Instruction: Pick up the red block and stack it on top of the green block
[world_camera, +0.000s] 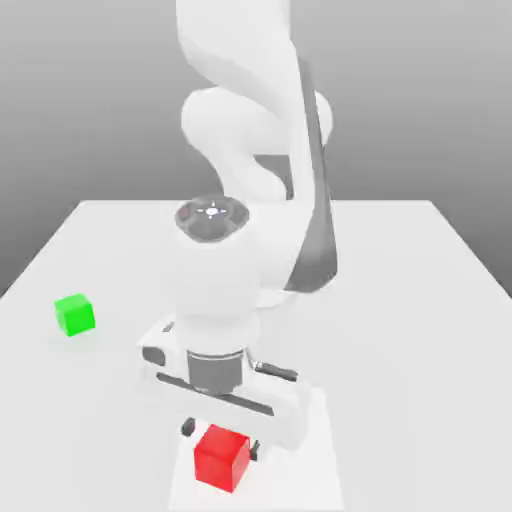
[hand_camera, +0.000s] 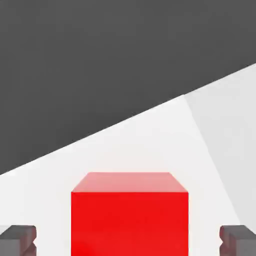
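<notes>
Where the exterior view comes closest, the red block (world_camera: 222, 458) sits low in the picture, somewhat to the exterior view's left of the middle, turned so that one vertical edge faces forward; it shows against a brighter white patch (world_camera: 300, 480) of the table (world_camera: 410, 320), and whether its underside touches that patch I cannot tell. Just behind and above it comes the gripper (world_camera: 222, 440), pointing down, its jaws spread, one dark fingertip to each side of the block; the hand view has a gap between the red faces and either fingertip, so the claw is open around the block and has no grip on it. In that same view a dark grey area (hand_camera: 75, 65) meets the white along a slanting edge. Farther back, over at the exterior view's left, the green block (world_camera: 75, 314) rests on the table, well apart from the red one and set at an angle, with nothing on top of it; beyond it the white arm (world_camera: 215, 280) bends down towards the gripper, its upper links rising in front of the table's far edge and a grey backdrop (world_camera: 420, 100).
</notes>
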